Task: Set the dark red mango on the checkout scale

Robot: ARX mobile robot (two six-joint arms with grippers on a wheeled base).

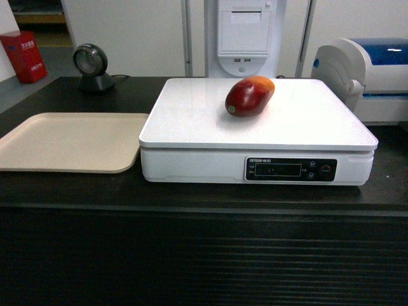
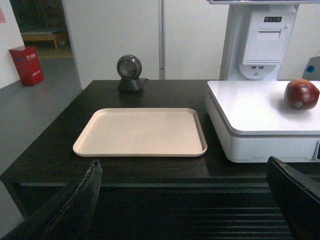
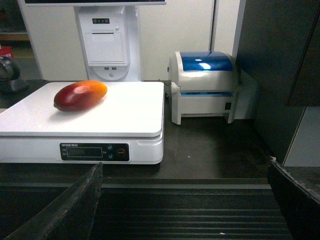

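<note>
Black jaw tips fill the bottom corners of both wrist views: the left gripper [image 2: 182,200] and the right gripper [image 3: 182,200] each stand spread wide with nothing between the jaws, both held short of the ribbed front of the checkout [image 1: 191,261]. On this black table, the white scale [image 1: 306,127] sits just right of the middle in the head view, its dark display strip and buttons facing forward. The dark red mango [image 1: 249,95] lies on its side on the scale's flat top, toward the back and near the centre, its orange-yellow end pointing to the rear right. No gripper touches it. Just left of the scale, almost touching its edge, a flat beige tray [image 1: 70,141] rests on the table. Behind the tray stands a small round black scanner [image 1: 91,65]. To the right of the scale is a white printer with a blue lid [image 3: 204,85], and behind the scale rises a white receipt terminal [image 1: 244,35]. A red box [image 1: 23,56] sits on the floor at far left.
</note>
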